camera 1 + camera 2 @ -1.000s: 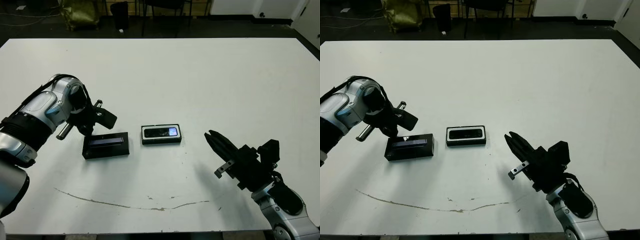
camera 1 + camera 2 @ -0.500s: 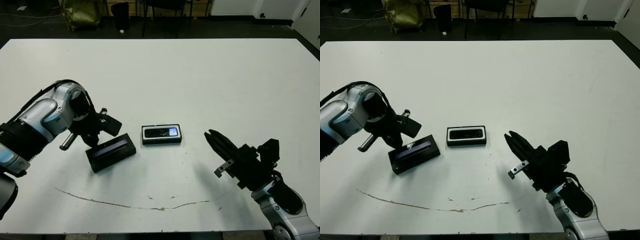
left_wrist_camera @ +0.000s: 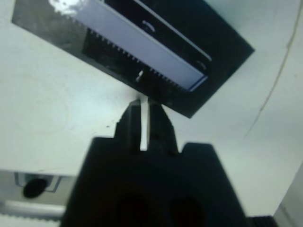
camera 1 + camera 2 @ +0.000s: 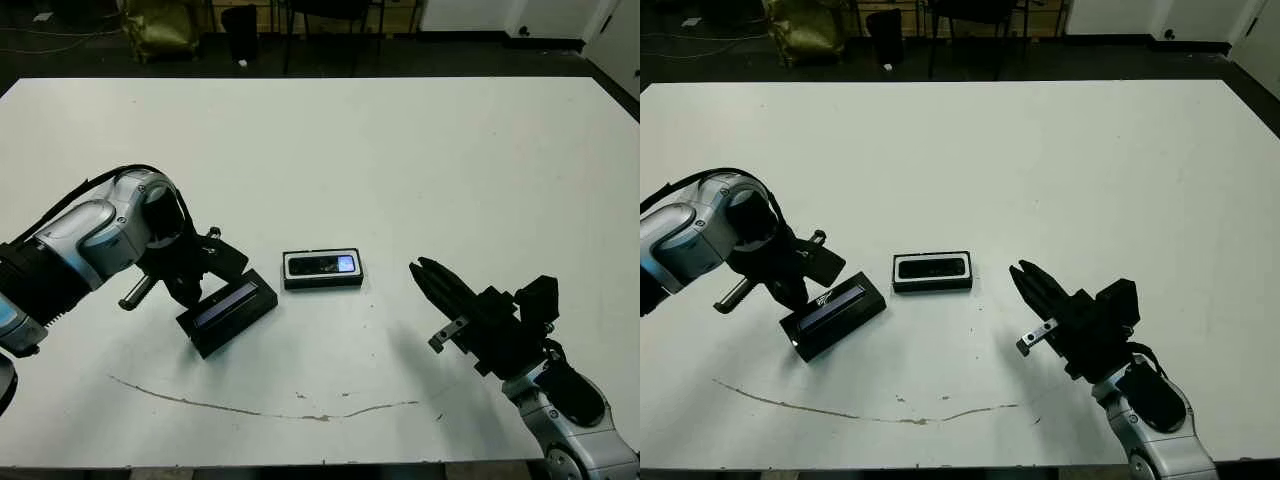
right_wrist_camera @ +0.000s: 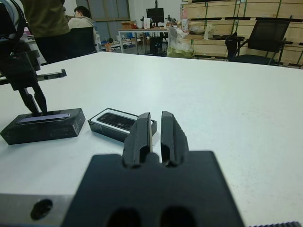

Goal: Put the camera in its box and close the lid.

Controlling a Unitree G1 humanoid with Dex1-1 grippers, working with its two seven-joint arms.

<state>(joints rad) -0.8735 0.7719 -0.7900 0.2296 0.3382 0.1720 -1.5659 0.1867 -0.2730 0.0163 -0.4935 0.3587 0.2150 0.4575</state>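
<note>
The box, a shallow black tray with white lining, sits mid-table with the camera lying inside it, its bluish window toward the right end. To its left lies the lid, black with a pale stripe, turned at a slant on the table. My left gripper is shut, and its fingertips press against the lid's long edge. My right gripper hovers shut and holds nothing, to the right of the box and slightly nearer me. Its wrist view shows the box and the lid ahead of it.
A thin dark scuff line runs along the table near its front edge. Chairs and a yellow-green bag stand beyond the far edge. People show past the table in the right wrist view.
The lid has turned from level to slanted and slid right and nearer, pushed by the left gripper, which moved with it. The right gripper, box and camera stayed put.
</note>
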